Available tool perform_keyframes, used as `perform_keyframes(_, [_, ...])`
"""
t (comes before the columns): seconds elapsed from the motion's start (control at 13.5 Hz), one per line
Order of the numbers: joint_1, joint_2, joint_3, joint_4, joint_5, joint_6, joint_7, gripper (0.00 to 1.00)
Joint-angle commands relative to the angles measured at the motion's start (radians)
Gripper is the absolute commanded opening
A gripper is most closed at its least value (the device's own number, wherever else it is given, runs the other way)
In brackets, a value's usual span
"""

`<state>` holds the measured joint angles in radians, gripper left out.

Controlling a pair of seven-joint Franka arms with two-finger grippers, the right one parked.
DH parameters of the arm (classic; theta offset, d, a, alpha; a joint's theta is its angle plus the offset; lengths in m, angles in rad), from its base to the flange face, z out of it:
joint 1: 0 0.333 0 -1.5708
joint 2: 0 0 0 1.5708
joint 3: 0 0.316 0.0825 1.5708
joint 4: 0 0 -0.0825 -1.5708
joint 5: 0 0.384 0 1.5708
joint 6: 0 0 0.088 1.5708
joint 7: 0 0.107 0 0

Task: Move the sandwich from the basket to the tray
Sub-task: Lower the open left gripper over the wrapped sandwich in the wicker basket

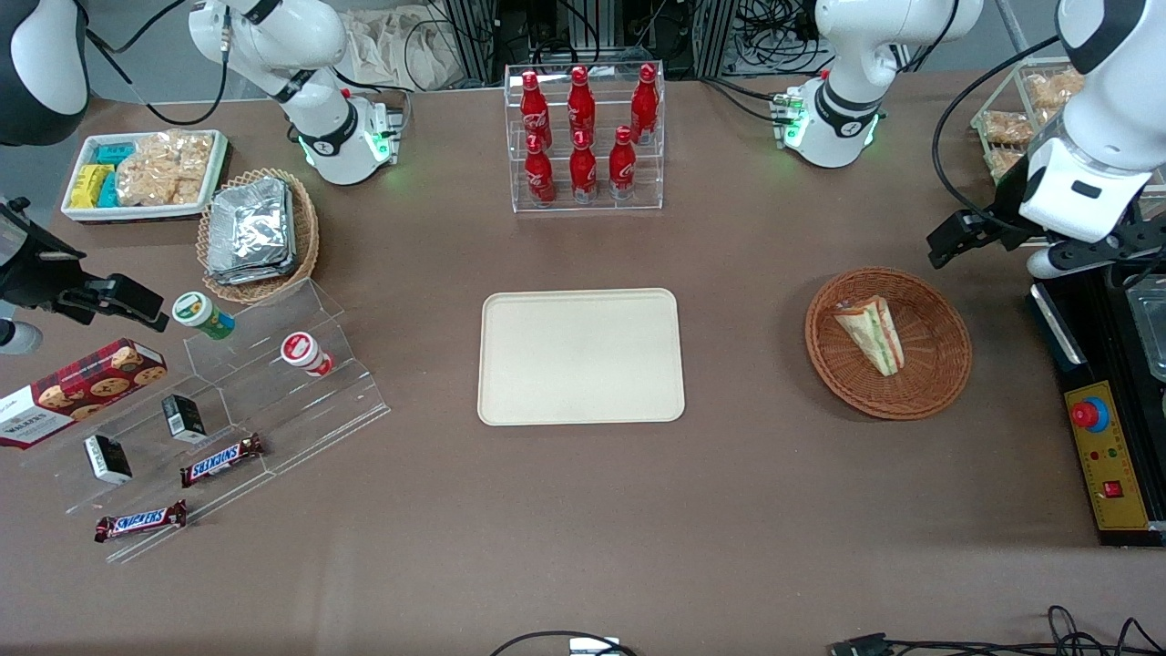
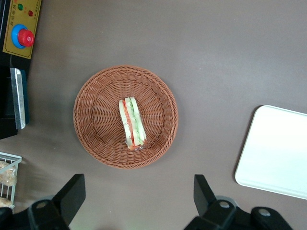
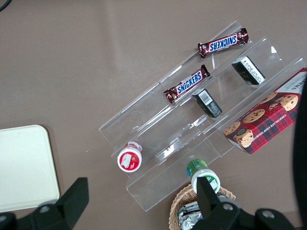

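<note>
Wicker basket (image 2: 125, 116) holds the sandwich (image 2: 132, 122); its long axis runs crosswise to your gripper (image 2: 139, 201) gap. Jaws open, empty, hovering high, offset from the basket. Tray (image 1: 581, 355) waits.

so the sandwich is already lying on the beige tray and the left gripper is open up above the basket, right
Not quite. The sandwich lies in the basket, not on the tray, which holds nothing; the front view shows this. The rest stands: in the left wrist view the gripper is open above the basket, its fingers apart and touching nothing.
</note>
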<state>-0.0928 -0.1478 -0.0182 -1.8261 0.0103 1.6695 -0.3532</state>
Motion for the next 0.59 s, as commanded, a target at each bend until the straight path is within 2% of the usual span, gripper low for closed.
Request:
perform_keyframes(0.0, [-0.022,0.010,0.009,0.034,0.028,-0.043,-0.001,1.00])
perform_keyframes(0.52, [-0.027,-0.007,0.009,-0.010,0.031,-0.042,-0.018,1.00])
